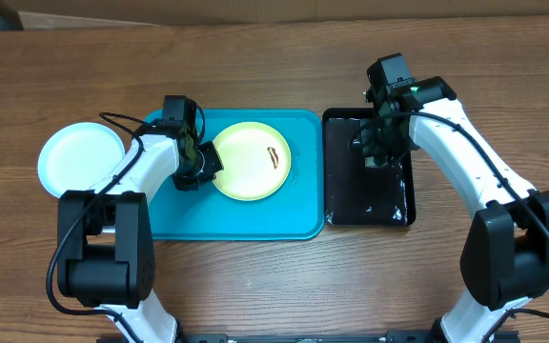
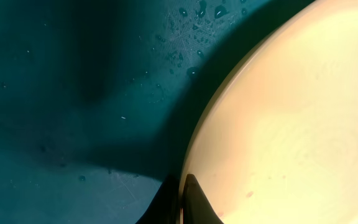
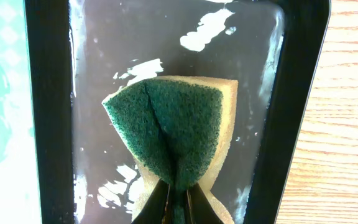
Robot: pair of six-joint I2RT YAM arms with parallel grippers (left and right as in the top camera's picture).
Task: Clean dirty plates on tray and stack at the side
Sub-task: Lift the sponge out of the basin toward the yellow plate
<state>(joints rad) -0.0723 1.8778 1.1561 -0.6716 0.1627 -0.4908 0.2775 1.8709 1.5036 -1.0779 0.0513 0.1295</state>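
Overhead view: round yellow-green plastic plate [image 1: 251, 160], brown-smeared, lay on large turquoise rectangular plastic tray [image 1: 255, 224] — left end effector [image 1: 202, 167] clenched on its rim. Over glossy black tray [image 1: 389, 208], right end effector [image 3: 178, 194] grasped green-and-yellow sponge [image 3: 173, 124].

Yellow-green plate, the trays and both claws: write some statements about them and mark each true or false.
1. The yellow-green plate lies on the turquoise tray. True.
2. That plate is clean. False: a reddish-brown smear shows near its right side.
3. The right claw pinches a green-faced sponge over the black tray. True.
4. The left claw is over the black tray. False: it is at the yellow-green plate's left rim, over the turquoise tray.
5. A pale plate sits on the black tray. False: it rests on the table, left of the turquoise tray.
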